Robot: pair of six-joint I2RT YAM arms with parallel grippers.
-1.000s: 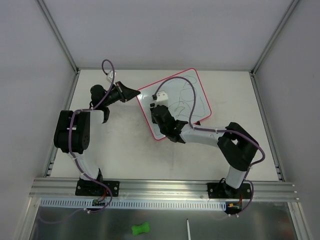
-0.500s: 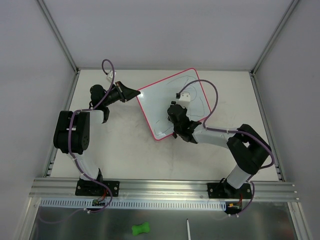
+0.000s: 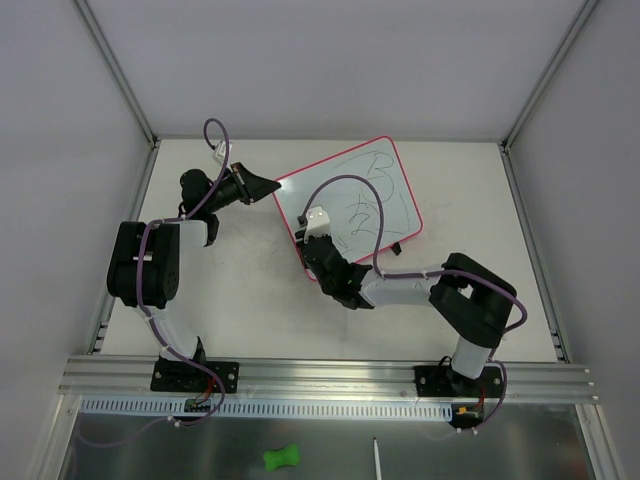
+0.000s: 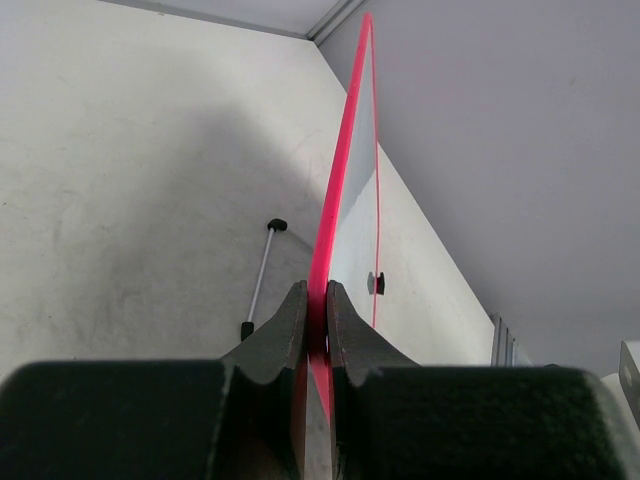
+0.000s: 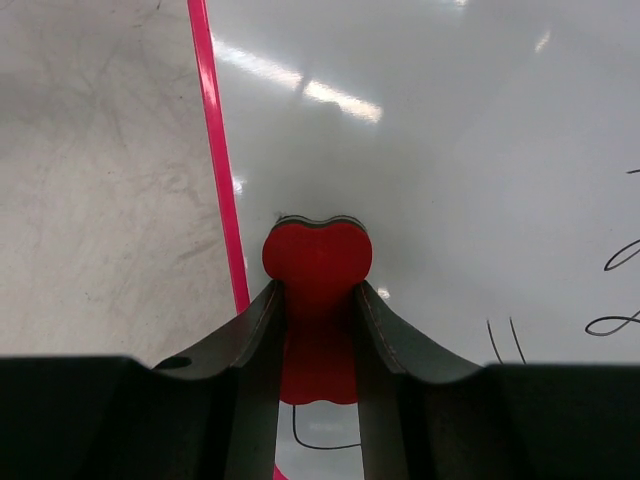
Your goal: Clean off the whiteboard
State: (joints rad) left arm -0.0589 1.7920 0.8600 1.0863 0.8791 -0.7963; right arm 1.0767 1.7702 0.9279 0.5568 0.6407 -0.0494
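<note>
The whiteboard (image 3: 300,197), white with a pink-red frame, lies slanted at the table's back middle, with black scribbles on its far right half. My left gripper (image 3: 272,188) is shut on the board's left corner; the left wrist view shows the jaws (image 4: 316,300) pinching the pink edge (image 4: 345,160). My right gripper (image 3: 313,240) is shut on a red eraser (image 5: 317,255) pressed flat on the board (image 5: 450,150) just inside its near-left frame (image 5: 215,150). Black lines show right of the eraser and under it.
A thin white rod with black ends (image 4: 258,280) shows under the board. A small black clip (image 4: 375,283) sits on the board's frame. A green object (image 3: 281,458) and a white stick (image 3: 377,458) lie below the rail.
My right gripper swept the eraser out to the board's middle, then back to its near-left edge. The left gripper has kept its hold on the corner.
</note>
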